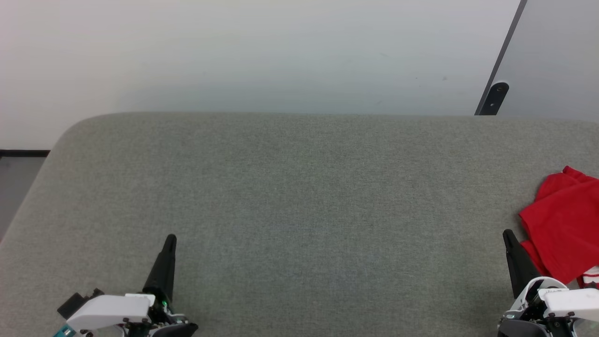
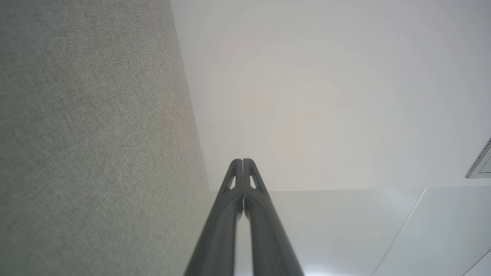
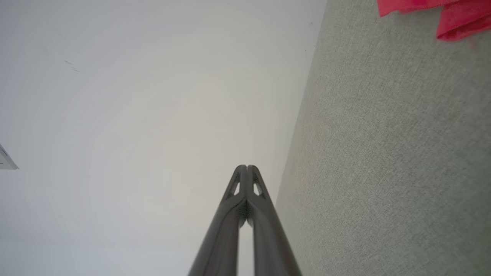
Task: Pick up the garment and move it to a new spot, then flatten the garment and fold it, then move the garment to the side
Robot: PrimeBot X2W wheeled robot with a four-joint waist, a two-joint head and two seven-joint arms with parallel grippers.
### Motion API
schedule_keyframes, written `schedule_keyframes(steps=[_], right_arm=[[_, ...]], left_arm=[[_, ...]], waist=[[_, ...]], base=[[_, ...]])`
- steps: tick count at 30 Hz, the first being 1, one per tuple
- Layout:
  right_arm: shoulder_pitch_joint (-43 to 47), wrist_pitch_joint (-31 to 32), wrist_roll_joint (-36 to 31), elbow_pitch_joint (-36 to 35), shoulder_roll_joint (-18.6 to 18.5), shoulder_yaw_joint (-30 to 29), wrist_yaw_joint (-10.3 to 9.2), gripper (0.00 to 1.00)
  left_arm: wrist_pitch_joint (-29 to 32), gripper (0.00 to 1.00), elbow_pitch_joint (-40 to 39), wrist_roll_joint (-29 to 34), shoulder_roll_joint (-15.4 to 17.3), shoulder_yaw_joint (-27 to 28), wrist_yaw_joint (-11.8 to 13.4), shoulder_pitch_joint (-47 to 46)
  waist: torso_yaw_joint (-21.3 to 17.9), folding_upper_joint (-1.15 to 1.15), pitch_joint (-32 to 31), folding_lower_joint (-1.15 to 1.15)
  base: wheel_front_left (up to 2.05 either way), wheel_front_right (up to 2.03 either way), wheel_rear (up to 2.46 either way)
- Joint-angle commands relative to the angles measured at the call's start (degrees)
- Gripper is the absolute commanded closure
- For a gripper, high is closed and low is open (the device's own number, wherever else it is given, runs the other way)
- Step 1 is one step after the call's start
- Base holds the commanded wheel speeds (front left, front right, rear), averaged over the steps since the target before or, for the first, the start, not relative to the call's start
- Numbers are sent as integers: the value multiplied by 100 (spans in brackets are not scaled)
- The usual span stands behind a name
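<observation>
L hand [image 1: 170,239]: fingers fully closed, tips pressed together along their length (L wrist view [image 2: 242,160] shows no gap at the tips). Holds nothing. It is raised over the grey fabric worktop [image 1: 299,196], not touching the surface.

R hand [image 1: 507,233]: also closed tight, tips meeting (R wrist view [image 3: 247,166]), empty.

Garment [image 1: 564,224]: crumpled red heap on the worktop, just to the right of the R hand and a bit ahead of its tips, cut off by the view's edge. A bit of red/white striped trim shows at the near end, by the R wrist. From the head view the cloth looks v. close to the R fingers; contact can't be confirmed. R wrist view shows red fabric [image 3: 464,21] ahead and to the right of the tips, apart from them.

Garment is well apart from the L hand, w/ bare worktop between the two hands. Pale wall [image 1: 234,56] beyond both.
</observation>
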Motion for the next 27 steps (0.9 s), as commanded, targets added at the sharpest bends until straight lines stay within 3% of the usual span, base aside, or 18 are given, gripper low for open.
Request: schedule_keyframes(steps=[1,27], right_arm=[[-97,-31,134,29,23,-15,0,100],[-98,-43,256,59,30,-16,0,100]], left_arm=[[47,100,18,-130,-19,32,-48,-80],[85,100,39,-222,-46,68,-54,-110]], waist=[[-4,0,4,0],[-14,0,11,0]], base=[[0,0,0],[0,0,0]])
